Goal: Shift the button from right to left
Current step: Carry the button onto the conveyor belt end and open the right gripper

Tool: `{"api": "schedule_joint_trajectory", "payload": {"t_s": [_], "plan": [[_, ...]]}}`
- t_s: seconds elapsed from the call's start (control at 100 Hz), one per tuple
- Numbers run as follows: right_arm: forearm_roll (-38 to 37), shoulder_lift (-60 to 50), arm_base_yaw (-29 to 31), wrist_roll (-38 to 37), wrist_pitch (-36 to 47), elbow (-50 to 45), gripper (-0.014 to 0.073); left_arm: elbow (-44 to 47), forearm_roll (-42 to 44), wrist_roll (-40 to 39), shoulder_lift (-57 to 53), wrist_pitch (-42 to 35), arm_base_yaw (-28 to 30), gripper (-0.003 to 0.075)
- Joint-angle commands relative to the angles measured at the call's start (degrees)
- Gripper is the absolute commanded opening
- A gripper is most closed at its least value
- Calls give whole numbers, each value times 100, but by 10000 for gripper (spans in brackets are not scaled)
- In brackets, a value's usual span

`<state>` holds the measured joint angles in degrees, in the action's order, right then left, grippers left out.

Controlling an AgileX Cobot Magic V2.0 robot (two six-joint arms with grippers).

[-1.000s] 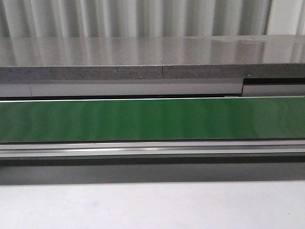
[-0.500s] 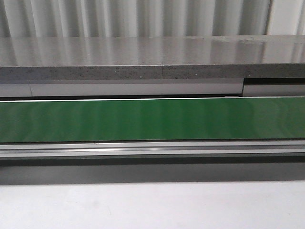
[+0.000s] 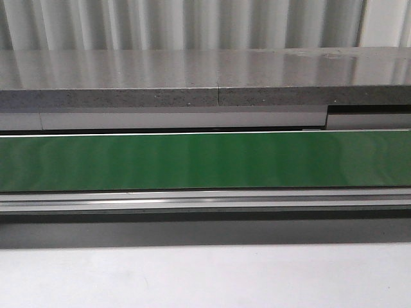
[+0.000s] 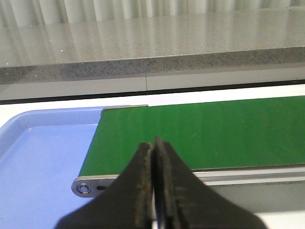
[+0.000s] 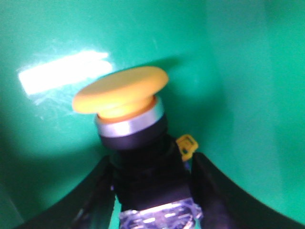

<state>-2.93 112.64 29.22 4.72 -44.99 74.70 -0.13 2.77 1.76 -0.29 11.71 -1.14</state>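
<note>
The button (image 5: 121, 93) shows only in the right wrist view, blurred: a yellow-orange mushroom cap, a silver ring, a black body and a clear block at its rear. My right gripper (image 5: 152, 167) has a black finger pressed on each side of the black body, so it is shut on the button over a green surface (image 5: 238, 71). My left gripper (image 4: 153, 143) is shut with nothing in it, just in front of the end of the green conveyor belt (image 4: 214, 133). Neither arm nor the button appears in the front view.
A blue tray (image 4: 43, 157) lies beside the belt's end, with its metal end bracket (image 4: 86, 188) at the corner. The green belt (image 3: 205, 160) runs across the front view behind a metal rail (image 3: 205, 202). A grey stone counter (image 3: 192, 77) stands beyond.
</note>
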Motion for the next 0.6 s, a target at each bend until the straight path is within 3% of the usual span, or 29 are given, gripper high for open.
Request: {"api": "schedule_joint_trajectory", "payload": {"t_s": [0.0,0.33,0.59], "plan": [[5,-309,14,86,13,236,164,151,-4,-57,-198,-461,-44,-20],[462,-1323,-222,86,-354,312,164,151,-4,-57,-198,-461,-44,-20],[752,-1850,-1106,60,-1004,306,164,151,-4,-57,-198,-461,-44,-20]]}}
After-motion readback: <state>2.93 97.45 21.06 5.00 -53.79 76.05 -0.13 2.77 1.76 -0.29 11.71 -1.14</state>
